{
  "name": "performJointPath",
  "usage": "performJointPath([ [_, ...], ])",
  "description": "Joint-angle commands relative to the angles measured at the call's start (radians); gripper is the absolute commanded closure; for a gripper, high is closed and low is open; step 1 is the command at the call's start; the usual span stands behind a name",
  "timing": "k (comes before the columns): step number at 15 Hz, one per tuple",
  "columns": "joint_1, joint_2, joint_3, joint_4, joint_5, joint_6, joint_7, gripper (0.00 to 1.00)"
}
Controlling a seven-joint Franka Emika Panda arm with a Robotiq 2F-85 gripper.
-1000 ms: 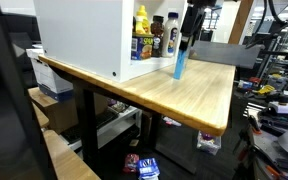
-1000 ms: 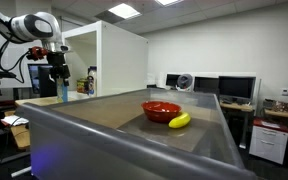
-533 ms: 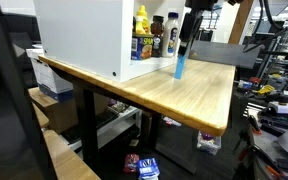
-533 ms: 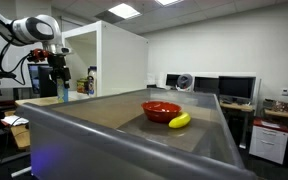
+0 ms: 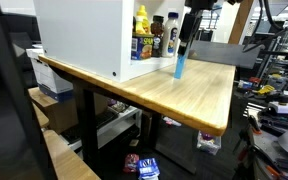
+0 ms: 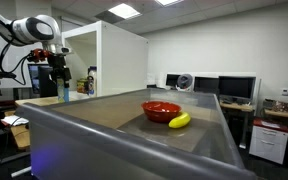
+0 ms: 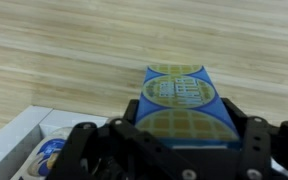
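Tool: our gripper hangs straight over the blue box with a finger at each side. They have closed on it and press its sides.
Box: it stands upright on the wooden table, just beside the open front of the white cabinet.
Neighbours: a yellow bottle and a dark bottle stand in the cabinet near the box. A red bowl and a banana lie well apart from it.
Risk of tipping: we judge the box tall and narrow, so one finger pressing unevenly could push it over.
Risk of slipping: the hold is near the top, and a weak pinch on smooth sides could let it slide.
Risk of knocking: the cabinet is close, so a sideways drift could strike its wall or the bottles.
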Motion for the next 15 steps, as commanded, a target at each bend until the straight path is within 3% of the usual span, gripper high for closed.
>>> performJointPath([
  [1, 0.002, 0.002, -0.01, 0.02, -0.014, -0.013, -0.017, 0.46],
  [8, -0.021, 0.018, -0.008, 0.14, -0.087, -0.081, 0.004, 0.46],
  [15, -0.006, 0.164, -0.013, 0.302, -0.082, -0.085, 0.009, 0.46],
])
